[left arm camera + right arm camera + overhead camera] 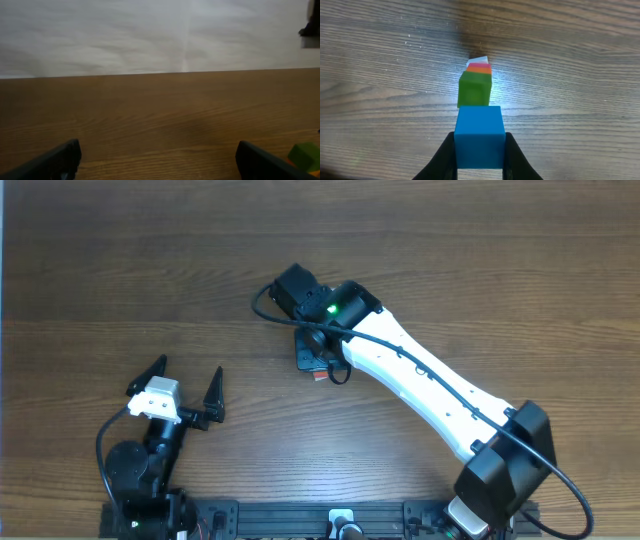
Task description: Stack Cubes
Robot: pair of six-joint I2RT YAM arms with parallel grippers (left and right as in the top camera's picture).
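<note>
Cubes form a small stack (pixel 477 82) at about the middle of the brown wooden table (pixel 500 260). In the right wrist view, which looks down on it, the green cube (pixel 475 90) is the top of the stack. Past its far edge show thin strips of an orange cube (pixel 481 71), a red cube (pixel 479 65) and a pale piece (pixel 477 61) lowest of all, whose colour is hard to tell.

The right gripper (pixel 480 145) holds a blue cube (pixel 479 131). Its two dark fingers (pixel 445 155) are closed flat against the cube's left and right faces, and the cube sits square between them. The blue cube is over the stack, its far edge overlapping the near edge of the green cube. Whether the two touch cannot be told.

In the top view the right arm (pixel 430 385) reaches from the near right corner across to the table's middle. It has a white shell with a black cable (pixel 420 360) running along it, and a green light (pixel 331 308) glows on the wrist, which covers the stack from above.

The left gripper (pixel 188 372) sits low at the near left of the table, well apart from the stack. Its fingers are spread wide, with nothing but bare wood between them. In the left wrist view the green cube shows at the right edge, beyond the right finger, with a bit of orange under it. A white wall (pixel 150 35) stands behind the table's far edge.
</note>
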